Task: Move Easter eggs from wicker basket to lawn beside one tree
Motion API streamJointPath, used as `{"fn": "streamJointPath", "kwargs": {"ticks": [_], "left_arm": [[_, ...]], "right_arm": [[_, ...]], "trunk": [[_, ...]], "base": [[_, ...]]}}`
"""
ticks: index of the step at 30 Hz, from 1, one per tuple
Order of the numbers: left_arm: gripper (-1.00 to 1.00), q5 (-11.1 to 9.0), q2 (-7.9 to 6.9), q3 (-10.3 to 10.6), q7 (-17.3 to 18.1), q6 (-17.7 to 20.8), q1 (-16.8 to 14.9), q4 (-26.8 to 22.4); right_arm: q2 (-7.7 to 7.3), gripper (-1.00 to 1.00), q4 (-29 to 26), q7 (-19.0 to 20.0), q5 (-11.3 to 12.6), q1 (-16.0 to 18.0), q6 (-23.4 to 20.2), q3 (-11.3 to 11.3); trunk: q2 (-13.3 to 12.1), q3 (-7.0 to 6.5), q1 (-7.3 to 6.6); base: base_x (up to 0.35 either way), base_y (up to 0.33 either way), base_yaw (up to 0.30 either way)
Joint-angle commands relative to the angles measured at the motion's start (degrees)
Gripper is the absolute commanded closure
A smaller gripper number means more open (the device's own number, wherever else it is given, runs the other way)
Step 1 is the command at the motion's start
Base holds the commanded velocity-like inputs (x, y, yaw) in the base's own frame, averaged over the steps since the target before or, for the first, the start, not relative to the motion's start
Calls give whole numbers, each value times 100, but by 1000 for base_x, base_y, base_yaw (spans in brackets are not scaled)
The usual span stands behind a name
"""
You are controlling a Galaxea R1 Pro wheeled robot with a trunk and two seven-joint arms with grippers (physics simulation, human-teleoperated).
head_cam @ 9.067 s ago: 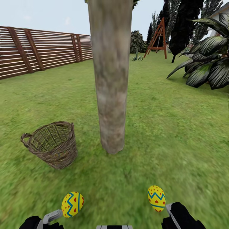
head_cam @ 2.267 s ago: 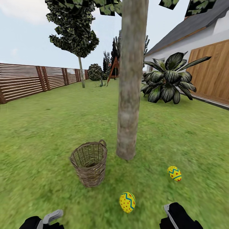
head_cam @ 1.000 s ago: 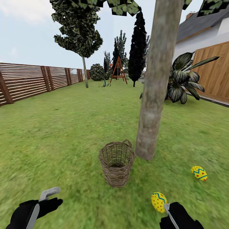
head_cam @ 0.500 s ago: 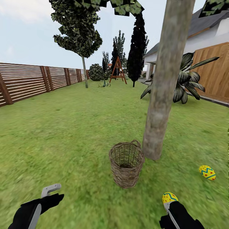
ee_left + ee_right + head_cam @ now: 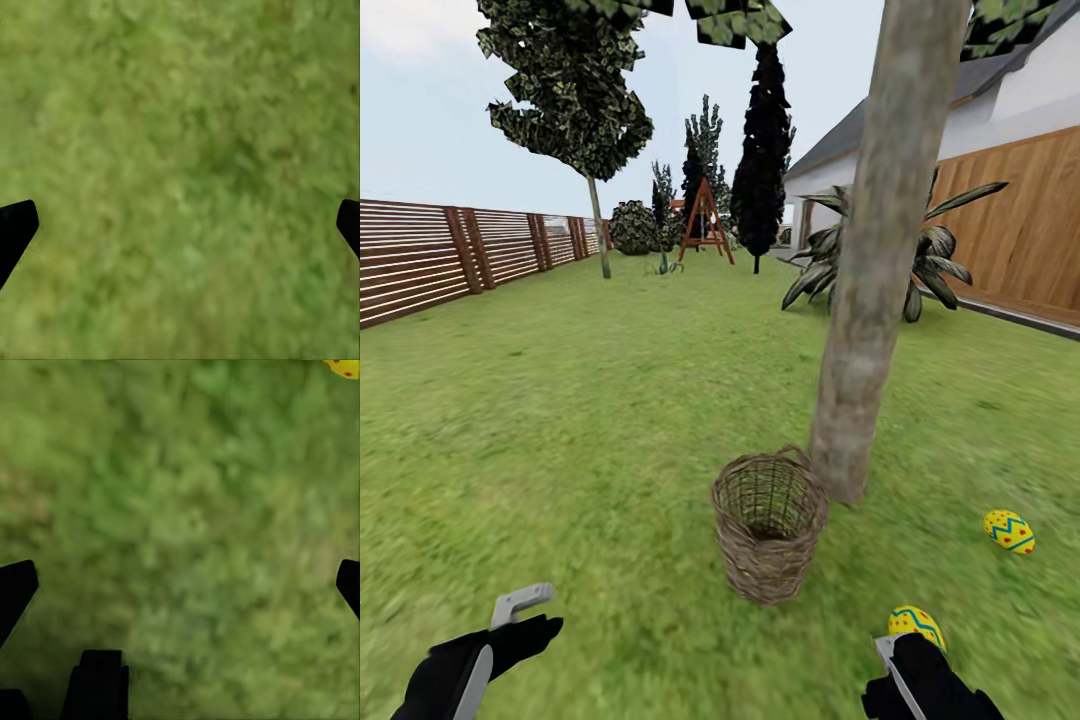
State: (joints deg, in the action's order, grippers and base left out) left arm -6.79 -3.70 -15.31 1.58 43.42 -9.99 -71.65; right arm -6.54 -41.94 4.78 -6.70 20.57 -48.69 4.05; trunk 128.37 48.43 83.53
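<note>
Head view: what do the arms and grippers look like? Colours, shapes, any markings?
Both arm ends are matte black, bulky and rounded, with no cables or markings that I can make out. The left gripper has a light grey, angular hooked piece on the black body. The right gripper shows a thin grey strip on black. In the wrist views the fingers are plain black with blunt tips.
</note>
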Motion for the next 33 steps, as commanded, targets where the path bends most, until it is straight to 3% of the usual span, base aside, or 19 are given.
{"fn": "streamJointPath", "kwargs": {"ticks": [1, 10, 15, 21, 25, 27, 33], "left_arm": [[-100, -32, 1, -8, 9, 26, -3, 0], [-100, -30, -12, -18, 11, 9, -3, 242], [-100, -27, -11, -27, 9, 0, -3, 362], [-100, -27, -9, -34, 9, 0, -3, 572], [-100, -29, -8, -36, 9, -4, -3, 685], [-100, -32, -8, -34, 9, -7, -3, 734], [-100, -33, -4, -35, 9, -18, -3, 757]], "right_arm": [[-5, -100, -8, 50, -60, 1, -30, 16], [-71, -100, -68, 68, -44, 3, -59, -134], [-136, -100, -550, 66, -51, 7, -89, -168], [-392, -100, -733, 192, -65, 6, -103, -153], [-787, -100, -699, 815, -86, 7, -109, -146], [-849, -100, -702, 950, -116, 4, -113, -128], [-852, -100, -690, 1008, -124, 3, -114, -122]], "trunk": [[2, 6, 1], [2, 6, 1], [2, 6, 1], [2, 6, 1], [2, 6, 1], [2, 6, 1], [2, 6, 1]], "base": [[233, 287, -3], [273, 240, -1], [302, 160, 0], [337, 18, 0], [341, 1, 0], [342, 0, 0], [269, 167, 0]]}}
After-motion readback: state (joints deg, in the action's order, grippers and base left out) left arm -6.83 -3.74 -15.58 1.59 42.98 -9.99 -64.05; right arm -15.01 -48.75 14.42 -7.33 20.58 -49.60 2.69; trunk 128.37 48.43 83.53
